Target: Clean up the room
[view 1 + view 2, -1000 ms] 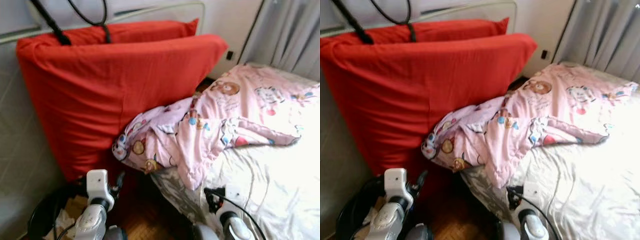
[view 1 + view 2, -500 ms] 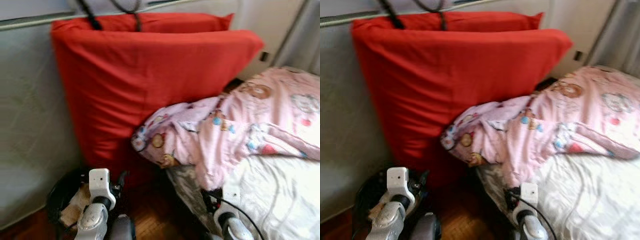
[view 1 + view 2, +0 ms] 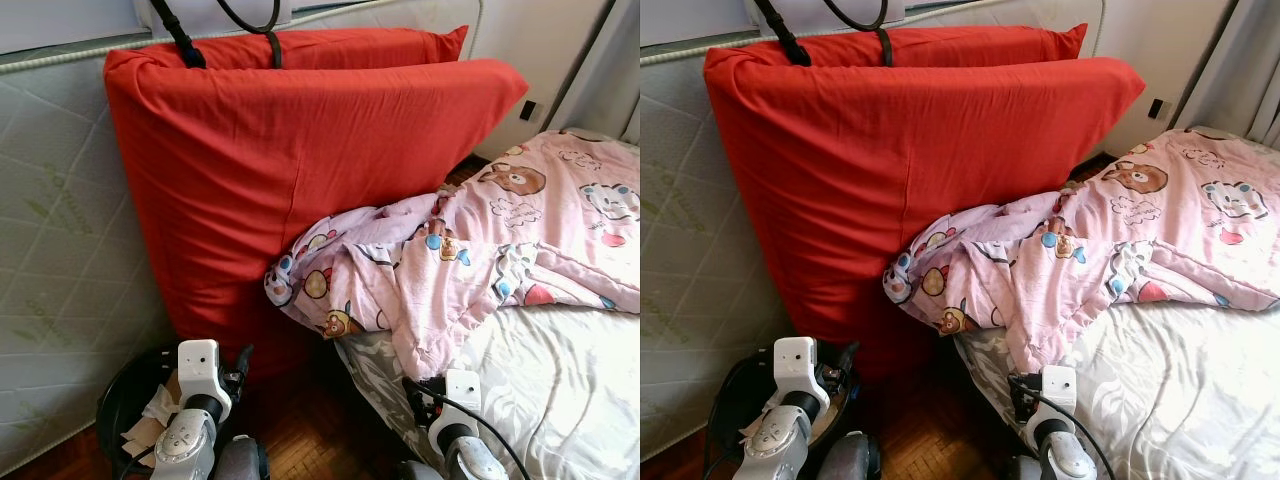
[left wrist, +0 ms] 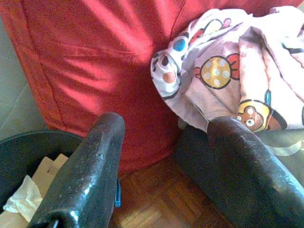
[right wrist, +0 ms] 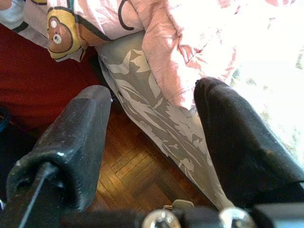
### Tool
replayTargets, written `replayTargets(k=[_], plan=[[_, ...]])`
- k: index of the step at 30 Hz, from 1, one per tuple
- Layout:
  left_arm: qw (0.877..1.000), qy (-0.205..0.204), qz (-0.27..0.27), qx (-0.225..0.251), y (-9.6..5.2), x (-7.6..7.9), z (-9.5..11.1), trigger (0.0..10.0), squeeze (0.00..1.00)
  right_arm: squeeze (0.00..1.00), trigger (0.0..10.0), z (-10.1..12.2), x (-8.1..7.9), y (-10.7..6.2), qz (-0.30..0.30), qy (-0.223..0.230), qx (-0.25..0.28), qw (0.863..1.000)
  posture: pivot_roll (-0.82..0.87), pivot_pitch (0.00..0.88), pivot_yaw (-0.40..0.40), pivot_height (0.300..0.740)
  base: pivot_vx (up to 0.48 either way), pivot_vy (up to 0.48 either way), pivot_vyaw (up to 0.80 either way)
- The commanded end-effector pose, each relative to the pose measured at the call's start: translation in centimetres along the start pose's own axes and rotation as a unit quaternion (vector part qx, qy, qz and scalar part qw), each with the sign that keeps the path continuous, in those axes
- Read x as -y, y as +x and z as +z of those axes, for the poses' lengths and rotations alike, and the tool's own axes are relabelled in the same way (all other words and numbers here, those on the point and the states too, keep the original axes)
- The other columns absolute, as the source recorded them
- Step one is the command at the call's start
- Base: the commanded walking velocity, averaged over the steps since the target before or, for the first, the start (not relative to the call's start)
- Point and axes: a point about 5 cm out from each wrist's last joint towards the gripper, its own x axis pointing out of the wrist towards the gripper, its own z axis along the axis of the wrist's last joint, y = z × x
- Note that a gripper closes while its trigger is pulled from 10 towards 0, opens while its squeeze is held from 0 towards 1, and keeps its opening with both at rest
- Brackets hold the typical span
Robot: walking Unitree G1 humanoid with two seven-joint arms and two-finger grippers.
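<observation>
Left eye view: big red cushion [image 3: 300,170], smooth cotton cover, slab-shaped, stands upright leaning on a white quilted mattress [image 3: 60,290] with a faint green leaf print; a second red cushion [image 3: 330,45] sits behind it, black straps [image 3: 185,40] draped over the top edge. Pink quilt [image 3: 480,250], soft and crumpled, printed with cartoon bears and round animal faces, lies bunched on the bed [image 3: 560,380] with one corner hanging off the edge and touching the front cushion. Bed sheet is pale grey-white with a leafy pattern, slightly glossy. Floor [image 3: 320,440] is dark wood parquet, herringbone. Black round bin [image 3: 120,400] sits on the floor at the foot of the cushion, holding crumpled white paper and cardboard scraps [image 3: 150,415]. Grey curtain [image 3: 610,60] hangs at the far right, wall socket [image 3: 527,110] beside it. No readable writing anywhere. Left end effector [image 4: 166,156], fingers spread wide and holding nothing, is low over the parquet between the bin and the hanging quilt corner. Right end effector [image 5: 152,142], also spread wide and empty, is low by the bed edge, above the draped sheet at the quilt's near edge. Fingers are matte black, rounded, scuffed.
</observation>
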Motion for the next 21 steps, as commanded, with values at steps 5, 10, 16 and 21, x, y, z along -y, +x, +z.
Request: replayTargets(k=[5, 10, 16, 21], plan=[[1.0, 0.001, -0.002, 0.003, 0.04, 0.0, 0.13, 10.0, 0.0, 0.0, 10.0, 0.04, 0.01, 0.11, -0.003, 0.0, -0.005, 1.0, -0.01, 0.021, -0.043, 0.624, 0.273, 0.0, 0.0], [1.0, 0.0, -0.002, 0.004, -0.01, 0.08, 0.13, 10.0, 0.0, 0.0, 10.0, 0.15, 0.02, 0.14, -0.002, -0.001, -0.002, 1.0, -0.02, 0.024, -0.044, 0.624, 0.28, 0.0, 0.0], [1.0, 0.0, -0.002, 0.004, -0.01, 0.11, 0.1, 10.0, 0.0, 0.0, 10.0, 0.36, -0.13, 0.21, -0.002, -0.002, 0.005, 1.0, -0.02, 0.025, -0.045, 0.624, 0.278, 0.0, 0.0], [1.0, 0.0, -0.003, 0.004, -0.05, 0.18, 0.09, 10.0, 0.0, 0.0, 10.0, 0.47, -0.23, 0.24, -0.001, -0.002, 0.009, 1.0, -0.02, 0.026, -0.046, 0.624, 0.28, 0.0, 0.0]])
